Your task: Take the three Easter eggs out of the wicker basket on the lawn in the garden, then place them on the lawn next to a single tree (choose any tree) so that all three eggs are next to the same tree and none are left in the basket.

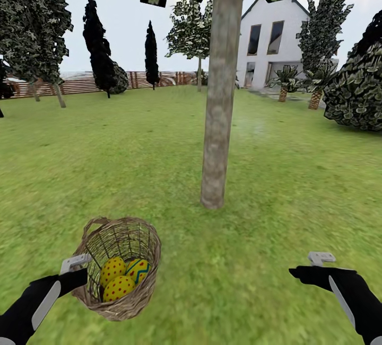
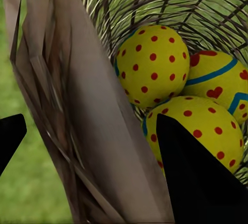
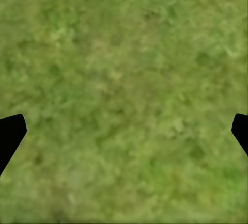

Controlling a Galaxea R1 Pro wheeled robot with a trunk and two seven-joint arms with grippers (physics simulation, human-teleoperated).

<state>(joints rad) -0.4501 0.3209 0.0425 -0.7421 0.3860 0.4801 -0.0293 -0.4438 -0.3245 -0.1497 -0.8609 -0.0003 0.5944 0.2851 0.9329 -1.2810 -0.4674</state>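
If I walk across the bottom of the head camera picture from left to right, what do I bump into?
Left gripper → wicker basket with the three Easter eggs inside → bare lawn → right gripper.

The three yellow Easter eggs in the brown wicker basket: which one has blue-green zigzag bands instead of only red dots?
The yellow egg on the right, against the brown wicker basket's far-right wall. It carries blue-green bands; the other two yellow eggs show plain red dots.

Head view: high, forward-down; shares wicker basket [image 1: 123, 273] with close left wrist.
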